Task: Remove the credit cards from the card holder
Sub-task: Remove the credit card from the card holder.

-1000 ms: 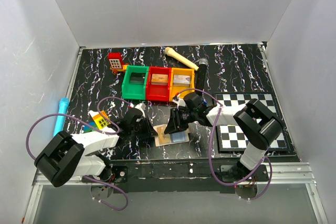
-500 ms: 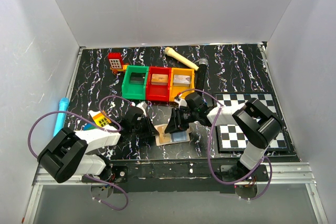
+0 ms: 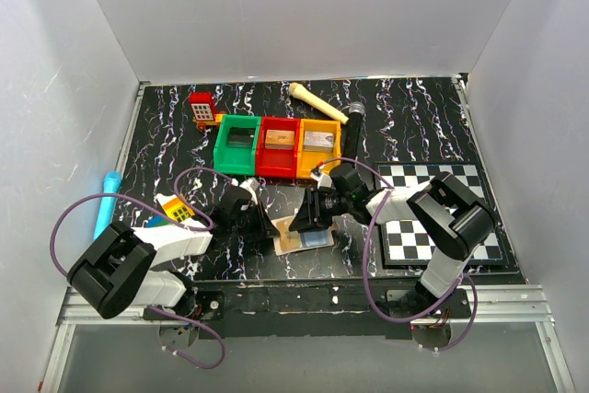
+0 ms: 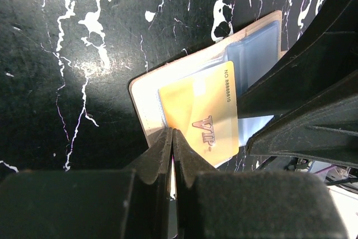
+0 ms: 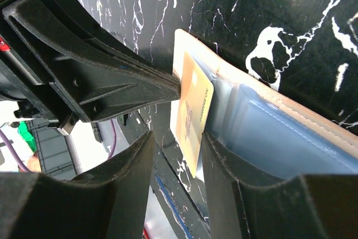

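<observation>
The card holder (image 3: 311, 242) lies open on the black marbled table near the front edge, cream-tan rim (image 4: 146, 94) and pale blue pockets (image 5: 279, 135) showing. A gold credit card (image 4: 206, 110) marked "VIP" sticks partway out of one pocket. My left gripper (image 4: 172, 132) is shut, its tips pressed onto the holder's rim beside the card's corner. My right gripper (image 5: 176, 138) is open and straddles the free end of the gold card (image 5: 193, 110). One of its fingers (image 5: 215, 155) lies against the card's edge and the other stands apart. Both grippers meet over the holder, left gripper (image 3: 270, 230) and right gripper (image 3: 301, 224).
Green (image 3: 237, 143), red (image 3: 279, 144) and orange (image 3: 319, 143) bins stand in a row behind the arms. A checkered board (image 3: 442, 218) lies at the right, a blue tube (image 3: 107, 202) at the left, and a yellow block (image 3: 175, 212) by the left arm. A cream bone-shaped piece (image 3: 317, 102) rests at the back.
The right wrist has crept slightly back and the left arm's elbow has shifted a little to the right. Both grippers keep the same opening over the holder.
</observation>
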Controlling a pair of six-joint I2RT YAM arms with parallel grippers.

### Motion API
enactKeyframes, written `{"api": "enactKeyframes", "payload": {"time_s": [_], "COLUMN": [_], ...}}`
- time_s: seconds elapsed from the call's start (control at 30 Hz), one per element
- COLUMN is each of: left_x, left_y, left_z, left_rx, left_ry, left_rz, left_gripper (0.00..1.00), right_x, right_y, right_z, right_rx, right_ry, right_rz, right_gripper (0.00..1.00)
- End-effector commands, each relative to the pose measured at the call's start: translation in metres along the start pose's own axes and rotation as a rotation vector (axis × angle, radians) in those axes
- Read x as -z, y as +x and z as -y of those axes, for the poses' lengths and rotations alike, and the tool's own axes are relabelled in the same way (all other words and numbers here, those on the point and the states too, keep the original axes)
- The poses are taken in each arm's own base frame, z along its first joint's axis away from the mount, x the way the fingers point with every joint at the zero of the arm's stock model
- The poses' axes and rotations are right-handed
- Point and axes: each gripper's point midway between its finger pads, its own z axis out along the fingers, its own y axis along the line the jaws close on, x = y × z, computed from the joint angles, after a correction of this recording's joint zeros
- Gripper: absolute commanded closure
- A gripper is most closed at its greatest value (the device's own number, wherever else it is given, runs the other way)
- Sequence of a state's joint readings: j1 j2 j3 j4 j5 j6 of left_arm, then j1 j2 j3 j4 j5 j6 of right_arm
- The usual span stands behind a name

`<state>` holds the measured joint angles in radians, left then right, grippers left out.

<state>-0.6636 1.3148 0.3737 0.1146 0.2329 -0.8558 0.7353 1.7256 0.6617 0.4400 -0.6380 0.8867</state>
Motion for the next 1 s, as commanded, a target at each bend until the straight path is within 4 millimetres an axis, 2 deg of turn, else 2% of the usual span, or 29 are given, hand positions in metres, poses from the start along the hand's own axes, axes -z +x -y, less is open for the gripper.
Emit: {"api": "enactKeyframes", "payload": {"time_s": [0.0,0.1,0.43,0.63,0.97], "left_x": [-0.005,-0.006,-0.01,-0.013,-0.01], "left_y": [0.008,0.008,0.009,0.01,0.009], "left_z": [0.0,0.0,0.004,0.006,0.006], "left_rx": [-0.017,-0.016,-0.031,-0.02,-0.016], "left_ry": [0.011,0.012,0.033,0.045,0.05], "left_rz": [-0.024,-0.027,-0.049,-0.054,-0.042], "left_gripper": [1.0,1.0,1.0,1.0,1.0], "right_x": [-0.005,-0.005,-0.004,-0.005,-0.005], "right_y": [0.003,0.004,0.001,0.002,0.006], "right_z": [-0.012,-0.013,-0.041,-0.04,-0.02], "right_rx": [0.043,0.044,0.054,0.051,0.061], "right_ry": [-0.039,-0.054,-0.213,-0.206,-0.09], "right_rz": [-0.021,-0.029,-0.03,-0.034,-0.061], "right_gripper": [0.53,0.53,0.55,0.56,0.56]}}
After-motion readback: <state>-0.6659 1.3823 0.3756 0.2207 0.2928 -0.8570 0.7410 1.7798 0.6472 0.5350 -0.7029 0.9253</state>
